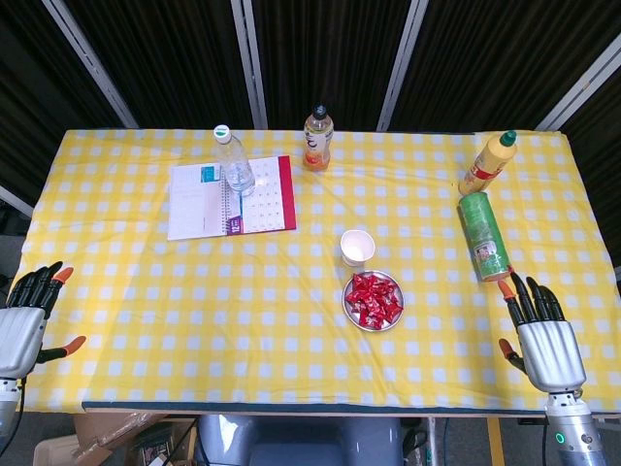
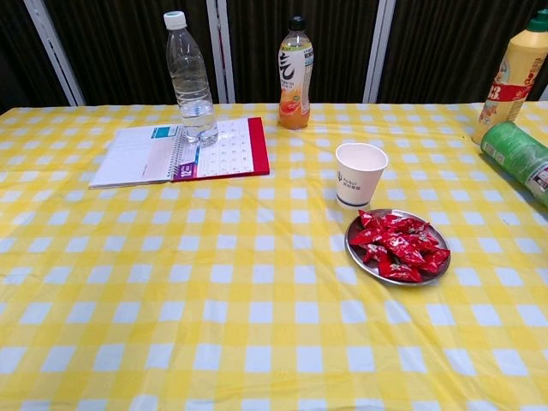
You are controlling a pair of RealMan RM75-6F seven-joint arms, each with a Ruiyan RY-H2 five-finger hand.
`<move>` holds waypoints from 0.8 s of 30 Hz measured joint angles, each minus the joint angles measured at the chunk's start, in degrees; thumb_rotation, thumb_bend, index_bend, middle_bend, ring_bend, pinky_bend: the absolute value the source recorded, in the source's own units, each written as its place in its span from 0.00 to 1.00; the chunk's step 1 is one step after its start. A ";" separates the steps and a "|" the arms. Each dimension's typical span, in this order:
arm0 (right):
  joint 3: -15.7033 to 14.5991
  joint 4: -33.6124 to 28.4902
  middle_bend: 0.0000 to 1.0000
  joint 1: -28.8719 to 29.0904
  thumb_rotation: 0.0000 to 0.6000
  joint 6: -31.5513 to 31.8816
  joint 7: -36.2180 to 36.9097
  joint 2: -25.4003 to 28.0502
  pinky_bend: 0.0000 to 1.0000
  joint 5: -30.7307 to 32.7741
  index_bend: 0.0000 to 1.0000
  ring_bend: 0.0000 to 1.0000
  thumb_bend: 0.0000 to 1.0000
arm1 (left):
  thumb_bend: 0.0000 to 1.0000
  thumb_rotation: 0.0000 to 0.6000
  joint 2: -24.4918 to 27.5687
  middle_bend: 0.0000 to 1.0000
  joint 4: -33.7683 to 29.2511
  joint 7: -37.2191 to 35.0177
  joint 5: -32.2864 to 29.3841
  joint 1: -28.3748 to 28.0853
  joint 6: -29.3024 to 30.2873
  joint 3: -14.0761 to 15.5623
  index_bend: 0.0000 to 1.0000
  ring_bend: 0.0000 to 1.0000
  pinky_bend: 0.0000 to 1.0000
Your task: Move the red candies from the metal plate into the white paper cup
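Several red candies (image 1: 375, 298) (image 2: 397, 244) lie piled on a small round metal plate (image 1: 352, 313) (image 2: 358, 255) near the table's middle. Just behind the plate stands the white paper cup (image 1: 357, 249) (image 2: 360, 175), upright and looking empty. My left hand (image 1: 23, 325) hovers over the table's near left edge, fingers spread, holding nothing. At the near right edge my right hand (image 1: 545, 338) hovers with fingers apart, also holding nothing. Both hands are far from the plate and appear only in the head view.
A green can (image 1: 482, 235) (image 2: 519, 156) lies on its side right of the cup. A yellow sauce bottle (image 1: 488, 162) (image 2: 514, 79), an orange drink bottle (image 1: 317, 139) (image 2: 294, 74), and a clear water bottle (image 1: 233, 161) (image 2: 190, 79) on an open notebook (image 1: 202, 199) (image 2: 145, 154) stand at the back.
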 measured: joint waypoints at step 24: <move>1.56 -3.10 0.28 1.80 1.00 1.73 1.89 -0.06 0.58 -3.43 0.06 0.35 0.30 | 0.04 1.00 0.41 0.00 -0.55 -1.15 -0.34 -0.15 -0.56 -0.05 0.00 0.00 0.00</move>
